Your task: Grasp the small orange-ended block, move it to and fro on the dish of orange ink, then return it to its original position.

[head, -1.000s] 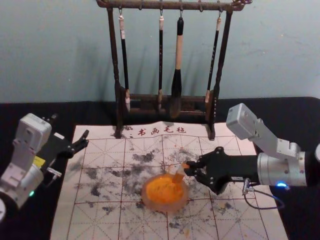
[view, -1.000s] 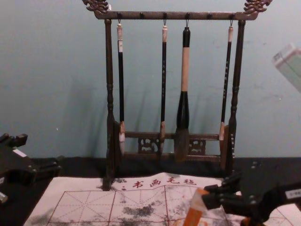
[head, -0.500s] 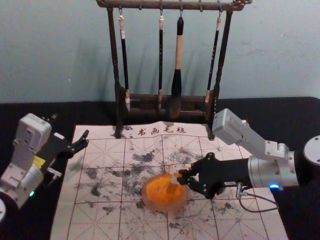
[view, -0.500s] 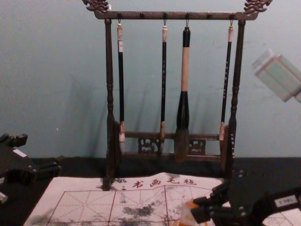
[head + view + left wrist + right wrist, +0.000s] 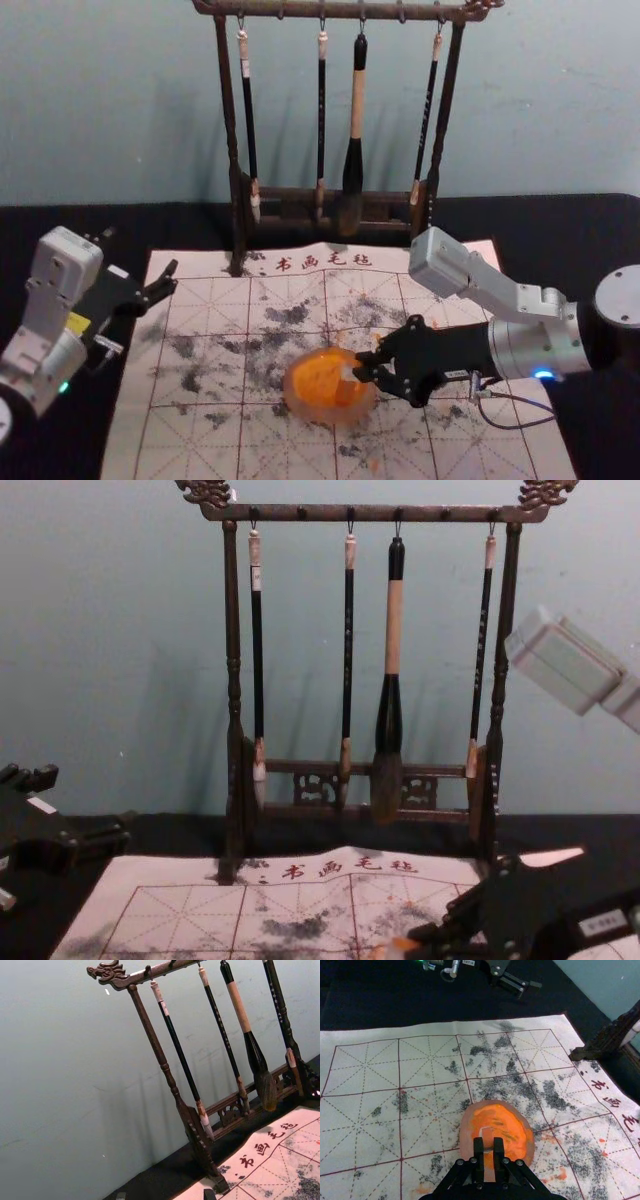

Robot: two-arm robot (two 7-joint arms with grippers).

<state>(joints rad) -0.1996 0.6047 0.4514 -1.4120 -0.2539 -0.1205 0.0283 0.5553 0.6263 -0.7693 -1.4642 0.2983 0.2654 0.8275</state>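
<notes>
My right gripper [image 5: 368,369] is over the right part of the ink dish [image 5: 300,405], shut on the small block [image 5: 347,385], whose lower end is over the orange ink. In the right wrist view the gripper [image 5: 488,1152] pinches the block [image 5: 487,1135] between its fingers, above the orange pool of the dish [image 5: 466,1132]. The chest view has the block's orange top [image 5: 404,944] beside the fingertips at the lower edge. My left gripper [image 5: 142,270] is parked at the left with its fingers apart.
A dark wooden rack [image 5: 236,200] with several hanging brushes stands behind the mat. The gridded, ink-stained mat [image 5: 200,455] lies under the dish on a black table [image 5: 560,225]. A wall rises behind.
My right gripper has moved left and lower with the block, from the dish's right rim to over the orange ink. The left arm and the dish have stayed still.
</notes>
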